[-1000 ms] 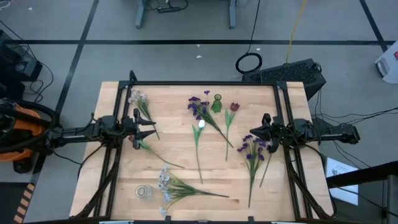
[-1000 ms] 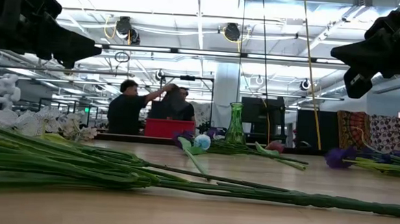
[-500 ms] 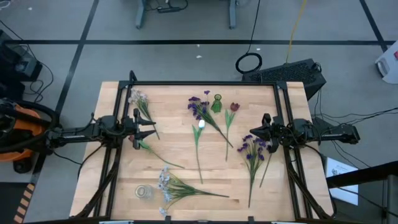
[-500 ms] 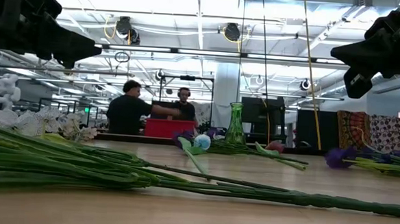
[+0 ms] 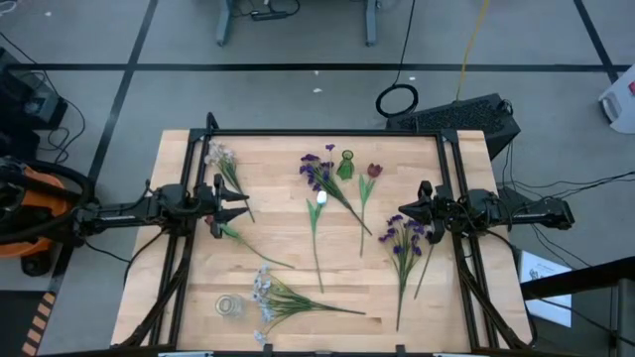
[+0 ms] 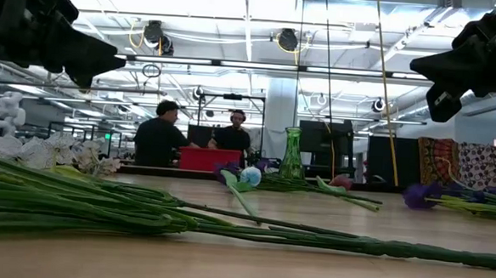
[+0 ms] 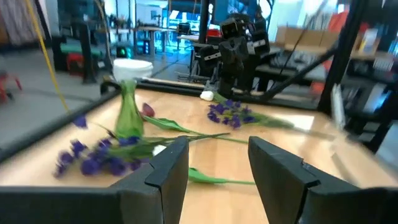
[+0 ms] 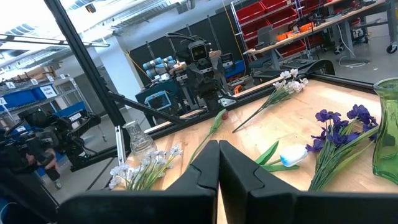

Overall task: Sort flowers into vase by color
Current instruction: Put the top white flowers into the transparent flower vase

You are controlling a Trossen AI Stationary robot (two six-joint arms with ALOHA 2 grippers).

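Artificial flowers lie flat across the wooden table (image 5: 179, 297). A purple spray (image 5: 319, 174) and a dark red bud (image 5: 374, 171) lie beside a small green vase (image 5: 345, 165) that stands near the far edge. A white-budded stem (image 5: 318, 200) lies mid-table, another purple spray (image 5: 402, 238) to the right, white blossoms (image 5: 220, 156) far left, and a pale blue spray (image 5: 264, 291) near. My left gripper (image 5: 241, 211) hovers open at the left side above a leafy stem (image 5: 238, 236). My right gripper (image 5: 401, 212) hovers shut at the right side, by the purple spray.
A clear glass vase (image 5: 229, 305) stands near the table's near-left corner. Black frame rails (image 5: 189, 169) run along the left, right and far sides. In the low view thick green stems (image 6: 142, 214) lie close to the camera, and two people (image 6: 159, 139) stand at a bench beyond the table.
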